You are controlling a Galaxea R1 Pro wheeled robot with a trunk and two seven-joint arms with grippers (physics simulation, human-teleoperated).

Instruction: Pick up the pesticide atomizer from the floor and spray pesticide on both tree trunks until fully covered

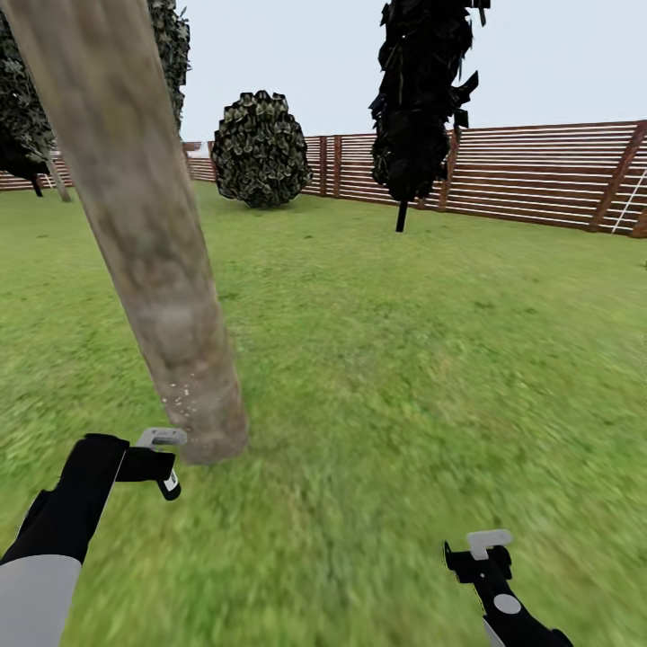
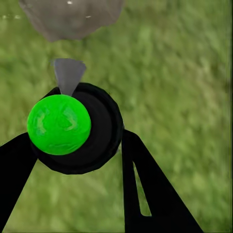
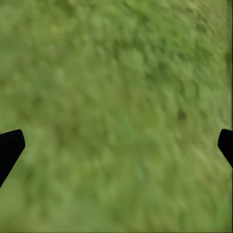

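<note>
A thick, mottled grey-brown tree trunk (image 1: pixel 153 270) leans across the left of the head view, its base in the lawn (image 1: pixel 404 359). A few white specks show low on it. My left gripper (image 1: pixel 158 463) hovers just in front of the trunk's base. In the left wrist view this gripper (image 2: pixel 77 162) is shut on the pesticide atomizer (image 2: pixel 73 128), a black round body with a bright green cap and a grey nozzle aimed at the trunk's foot (image 2: pixel 70 17). At the lower right, my right gripper (image 1: pixel 488 550) is open over bare grass, its fingertips (image 3: pixel 9 148) wide apart.
A brown slat fence (image 1: pixel 539 175) runs along the back. A round dark-green bush (image 1: pixel 261 148) and a narrow near-black cypress (image 1: pixel 418 90) stand before it. Another tree (image 1: pixel 27 108) stands far left. Open lawn spreads to the right of the trunk.
</note>
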